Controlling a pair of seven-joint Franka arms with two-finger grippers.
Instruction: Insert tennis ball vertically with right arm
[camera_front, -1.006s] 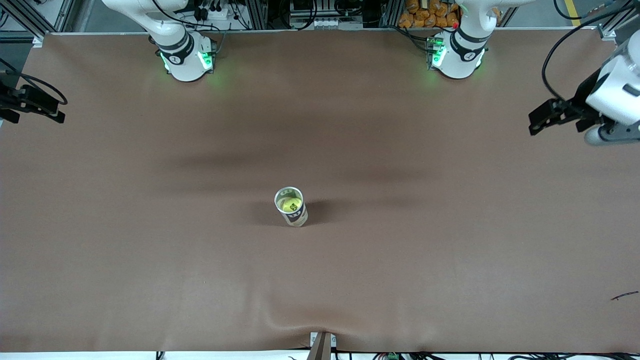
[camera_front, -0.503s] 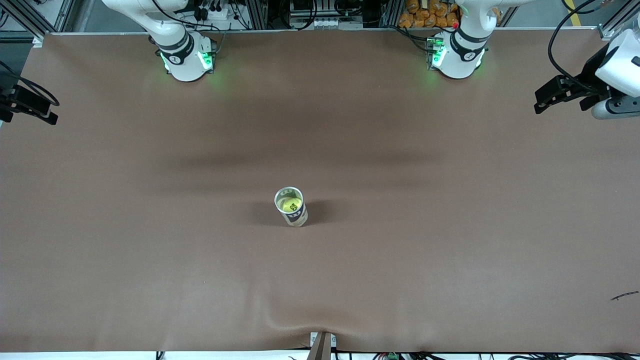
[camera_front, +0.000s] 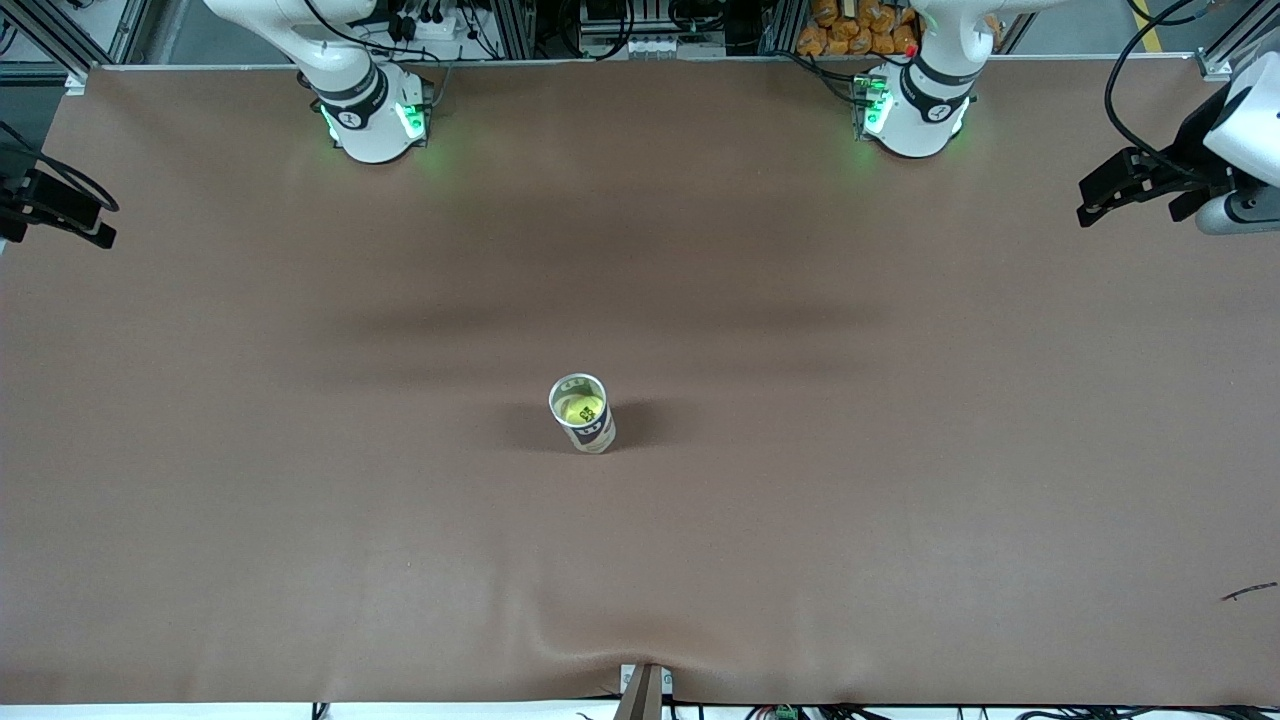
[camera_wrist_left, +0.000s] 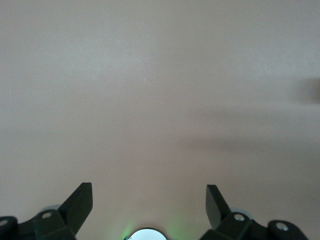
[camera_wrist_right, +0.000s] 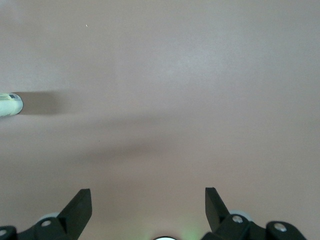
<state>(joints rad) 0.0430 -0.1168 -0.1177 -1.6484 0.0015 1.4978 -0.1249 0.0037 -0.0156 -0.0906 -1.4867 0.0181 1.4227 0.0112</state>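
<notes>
A clear tennis-ball can (camera_front: 582, 412) stands upright in the middle of the table, its top open. A yellow tennis ball (camera_front: 579, 407) sits inside it. My right gripper (camera_front: 98, 232) is open and empty over the edge of the table at the right arm's end, well away from the can. In the right wrist view the gripper (camera_wrist_right: 147, 200) is open over bare cloth, and the can (camera_wrist_right: 10, 104) shows at the frame's edge. My left gripper (camera_front: 1092, 205) is open and empty over the left arm's end of the table. In the left wrist view it (camera_wrist_left: 149, 197) shows only cloth.
A brown cloth (camera_front: 800, 500) covers the table, with a ripple near its front edge by a metal bracket (camera_front: 645, 690). The arm bases (camera_front: 370, 120) (camera_front: 915, 110) glow green at the back. A small dark scrap (camera_front: 1248, 592) lies near the left arm's end.
The left gripper has pulled back toward the table's edge and toward the bases. The right gripper has drawn slightly outward. The can and ball have not moved.
</notes>
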